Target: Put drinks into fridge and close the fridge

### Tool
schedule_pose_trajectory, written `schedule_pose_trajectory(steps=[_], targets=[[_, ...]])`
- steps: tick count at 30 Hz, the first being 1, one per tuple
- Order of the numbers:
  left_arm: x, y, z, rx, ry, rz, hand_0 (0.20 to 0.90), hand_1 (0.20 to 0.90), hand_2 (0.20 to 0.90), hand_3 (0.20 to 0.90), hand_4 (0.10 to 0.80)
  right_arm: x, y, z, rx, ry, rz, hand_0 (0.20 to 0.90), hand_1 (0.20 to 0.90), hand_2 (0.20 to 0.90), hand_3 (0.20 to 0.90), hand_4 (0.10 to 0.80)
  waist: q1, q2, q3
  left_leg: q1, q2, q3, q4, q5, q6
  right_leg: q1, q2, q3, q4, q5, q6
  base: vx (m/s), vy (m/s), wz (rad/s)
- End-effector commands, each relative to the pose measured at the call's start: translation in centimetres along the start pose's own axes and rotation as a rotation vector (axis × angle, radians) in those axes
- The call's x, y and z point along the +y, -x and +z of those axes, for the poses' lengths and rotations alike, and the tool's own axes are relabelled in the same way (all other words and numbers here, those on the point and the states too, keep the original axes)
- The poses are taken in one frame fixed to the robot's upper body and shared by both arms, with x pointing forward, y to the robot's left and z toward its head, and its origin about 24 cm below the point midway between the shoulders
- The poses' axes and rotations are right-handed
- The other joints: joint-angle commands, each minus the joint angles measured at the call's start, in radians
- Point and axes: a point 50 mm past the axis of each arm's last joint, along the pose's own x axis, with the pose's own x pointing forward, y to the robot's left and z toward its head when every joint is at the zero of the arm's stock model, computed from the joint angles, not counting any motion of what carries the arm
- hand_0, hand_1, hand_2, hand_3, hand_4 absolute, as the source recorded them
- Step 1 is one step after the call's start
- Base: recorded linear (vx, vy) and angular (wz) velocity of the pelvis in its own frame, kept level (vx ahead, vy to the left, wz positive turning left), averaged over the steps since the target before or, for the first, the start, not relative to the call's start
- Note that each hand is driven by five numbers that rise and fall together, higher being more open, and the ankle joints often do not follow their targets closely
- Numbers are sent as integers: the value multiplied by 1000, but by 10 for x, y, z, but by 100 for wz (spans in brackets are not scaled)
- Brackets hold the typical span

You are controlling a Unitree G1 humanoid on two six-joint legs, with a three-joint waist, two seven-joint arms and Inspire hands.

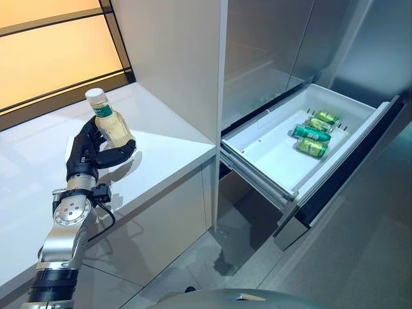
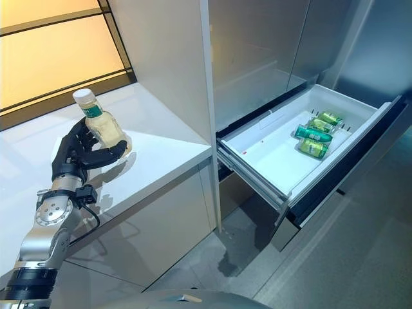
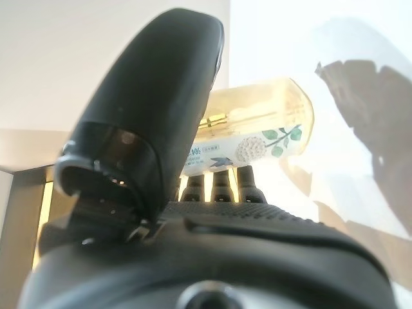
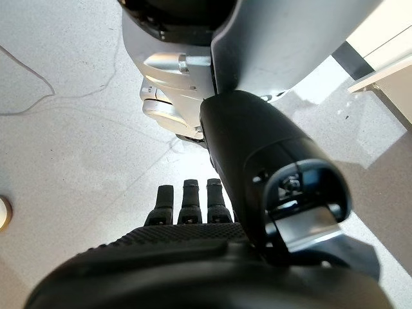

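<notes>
My left hand (image 1: 90, 154) is open around a pale yellow bottle (image 1: 111, 123) with a white cap and a green neck band, standing upright on the white counter (image 1: 161, 154). It also shows in the right eye view (image 2: 103, 125) and in the left wrist view (image 3: 257, 125), where my thumb and fingers are spread open on either side of it. The fridge drawer (image 1: 270, 154) stands pulled open to the right of the counter, with green cans (image 1: 315, 132) lying at its far right end. My right hand (image 4: 193, 199) hangs over the floor with relaxed fingers, holding nothing.
A tall white cabinet panel (image 1: 174, 58) stands between the counter and the fridge front (image 1: 270, 45). The drawer's dark front (image 1: 347, 174) juts out over the grey floor (image 1: 360, 257). A window ledge (image 1: 58, 96) runs behind the counter.
</notes>
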Motion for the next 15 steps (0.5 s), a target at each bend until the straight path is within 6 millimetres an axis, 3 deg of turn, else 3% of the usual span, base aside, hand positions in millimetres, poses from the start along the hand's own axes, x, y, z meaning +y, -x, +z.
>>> schedule_pose_trajectory(steps=[1,15], targets=[[3,-21,66,-313,65,33,900,900,900,900,800,21,0,19,-39,49,67,900,900,900,900,800,-7,-22,-10,19,-85,30,3,-79,73,-18,14,42,34,14,14,0,0,0],[2,-25,72,-359,104,46,900,900,900,900,800,20,0,18,-37,62,70,900,900,900,900,800,-19,-23,-12,26,-85,39,3,-83,75,-18,15,53,36,14,14,0,0,0]])
